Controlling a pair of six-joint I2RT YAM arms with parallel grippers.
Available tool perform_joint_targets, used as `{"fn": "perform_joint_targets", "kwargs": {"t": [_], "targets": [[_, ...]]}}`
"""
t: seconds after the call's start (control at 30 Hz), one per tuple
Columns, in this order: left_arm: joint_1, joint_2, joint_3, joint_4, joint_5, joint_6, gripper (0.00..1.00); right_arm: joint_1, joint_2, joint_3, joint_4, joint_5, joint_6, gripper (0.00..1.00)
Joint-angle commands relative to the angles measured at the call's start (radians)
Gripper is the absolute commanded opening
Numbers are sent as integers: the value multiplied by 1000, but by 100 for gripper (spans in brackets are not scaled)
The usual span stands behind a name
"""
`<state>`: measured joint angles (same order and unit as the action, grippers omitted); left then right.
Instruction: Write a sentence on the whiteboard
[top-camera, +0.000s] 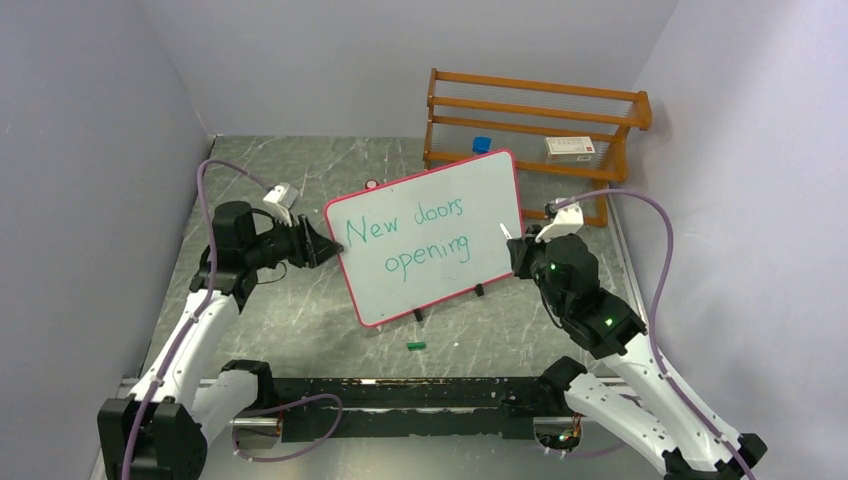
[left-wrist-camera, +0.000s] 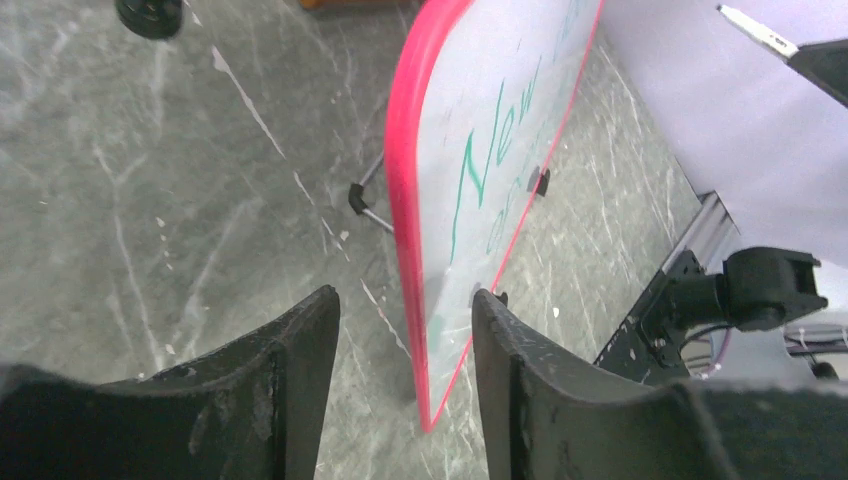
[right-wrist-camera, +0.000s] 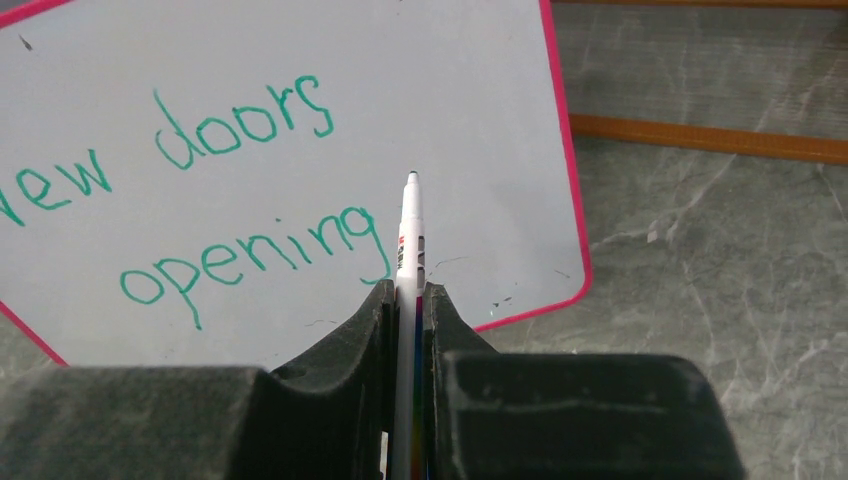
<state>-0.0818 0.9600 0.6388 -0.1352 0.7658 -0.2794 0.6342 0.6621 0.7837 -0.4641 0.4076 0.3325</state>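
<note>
The whiteboard (top-camera: 490, 185) stands tilted on its small black feet in the middle of the table, with a pink-red rim. The sentence (top-camera: 415, 235) "New doors opening" runs across it in green, in two lines. My left gripper (top-camera: 335, 243) is at the board's left edge. In the left wrist view this gripper (left-wrist-camera: 403, 293) is open, its jaws standing on either side of the red rim (left-wrist-camera: 400, 150) with gaps. My right gripper (right-wrist-camera: 408, 288) is shut on a white marker (right-wrist-camera: 411, 230). The marker's tip hovers just off the whiteboard (right-wrist-camera: 470, 100), right of "opening" (right-wrist-camera: 250, 260).
A wooden rack (top-camera: 530, 115) stands at the back right with a white box (top-camera: 570, 148) on it and a blue-capped thing (top-camera: 482, 145) beside it. A green cap (top-camera: 416, 346) lies in front of the board. A small pink round thing (top-camera: 372, 184) lies behind it.
</note>
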Motion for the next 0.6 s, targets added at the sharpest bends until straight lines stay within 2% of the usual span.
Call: {"fn": "perform_joint_targets", "kwargs": {"t": [0.0,0.13,0.4,0.47,0.57], "targets": [[5,-61,86,-71,-90,-8,58,-7,-46,37,-52,9,-26,0],[3,-123,154,-175,-124,34,65,-7,-104,37,-43,0,-45,0],[-43,-197,243,-360,-150,130,87,-7,-188,18,-35,0,-68,0],[-98,-180,268,-409,-191,149,91,-7,-202,11,-32,2,-70,0],[-237,-155,281,-420,-299,134,91,-7,-217,-4,-28,8,-66,0]]}}
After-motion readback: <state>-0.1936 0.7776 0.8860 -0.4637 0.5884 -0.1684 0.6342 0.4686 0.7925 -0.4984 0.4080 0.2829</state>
